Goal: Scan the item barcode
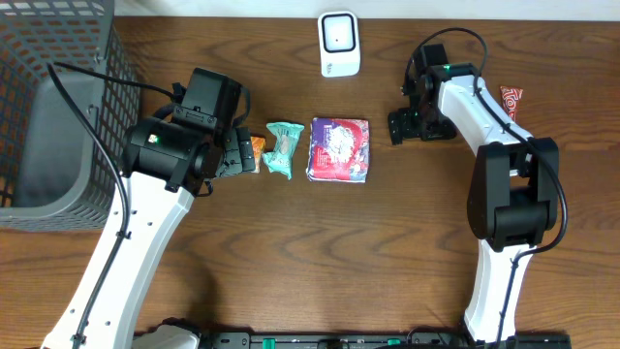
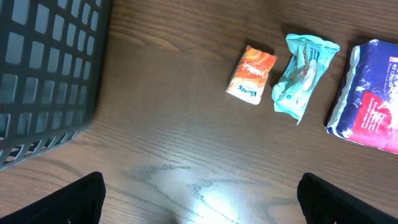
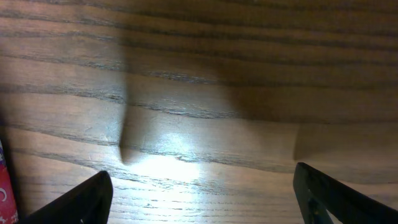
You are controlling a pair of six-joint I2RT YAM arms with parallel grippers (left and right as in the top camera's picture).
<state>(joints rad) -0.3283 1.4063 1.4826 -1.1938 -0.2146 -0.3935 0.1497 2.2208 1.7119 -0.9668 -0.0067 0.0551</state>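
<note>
**Inspector:** Overhead view first. Count the goods.

**Clerk:** Four packets on the table. Three lie in a row at centre: one small orange packet, one teal packet just right of it, and one large blue pack right of that. One red packet lies apart at the far right. One white scanner stands at the far edge, beyond the blue pack. One plastic basket sits at far left.

**Inspector:** Arms?

**Clerk:** Two. The left gripper sits at the orange packet, partly covering it. The right gripper is right of the blue pack, clear of it.

**Inspector:** Left wrist view.

**Clerk:** Three packets show, in the same order: orange, teal, blue. None of them touch. The basket wall fills the left side. Two dark fingers stand in the near corners, spread as wide as the frame. Bare wood lies between them and nothing is held.

**Inspector:** Right wrist view.

**Clerk:** Wood grain only, plus one red sliver at the left edge, too little to identify. Two finger ends sit in the near corners, set wide apart and empty.

**Inspector:** Any barcode visible?

**Clerk:** I cannot tell; the print is too small on every packet.
</note>
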